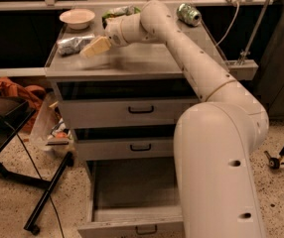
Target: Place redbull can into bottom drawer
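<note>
Step in hand: pick-up, not yet made. Arm reaches across cab. top [147,63], w/ gripper [93,47] over its left half, tip just beside right end of redbull can [74,44]. Contact or not: cannot tell. Claw state, open or closed: cannot tell. Can lies on its side near left edge of top, not lifted.

Receiving end: bottom drawer [132,197] is pulled out; visible part of its grey floor shows nothing in it. Arm hides right side. Upper two drawers [107,114] shut.

Next move, in my judgement: close across can's narrow body, lift clear, then a long descent in front of cab. to drawer w/o striking upper fronts. Can is round and shiny, so it may roll if nudged.

Surface: flat grey metal. Also on it: white bowl [77,18] behind can, green snack bag [118,11] behind wrist, green can [188,14] right-rear, well apart from the work.

Room: speckled floor [13,207], black stand leg [47,195] and orange cloth [13,89] at left.
</note>
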### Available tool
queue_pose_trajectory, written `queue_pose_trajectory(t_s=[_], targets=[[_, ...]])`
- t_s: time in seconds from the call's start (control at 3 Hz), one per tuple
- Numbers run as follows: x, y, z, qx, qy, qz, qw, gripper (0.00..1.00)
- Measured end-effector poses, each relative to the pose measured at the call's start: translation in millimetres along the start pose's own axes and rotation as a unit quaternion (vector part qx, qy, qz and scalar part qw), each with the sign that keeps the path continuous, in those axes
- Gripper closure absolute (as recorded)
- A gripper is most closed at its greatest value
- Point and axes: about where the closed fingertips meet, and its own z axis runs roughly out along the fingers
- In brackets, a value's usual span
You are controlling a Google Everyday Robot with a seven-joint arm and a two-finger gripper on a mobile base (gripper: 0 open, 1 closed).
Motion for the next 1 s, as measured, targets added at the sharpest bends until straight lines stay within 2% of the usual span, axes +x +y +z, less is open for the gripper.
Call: queue_pose_trajectory(t_s=[1.0], targets=[[-2.4, 8.4, 34.3, -0.016, -0.039, 0.048, 0.9980, 0.00]])
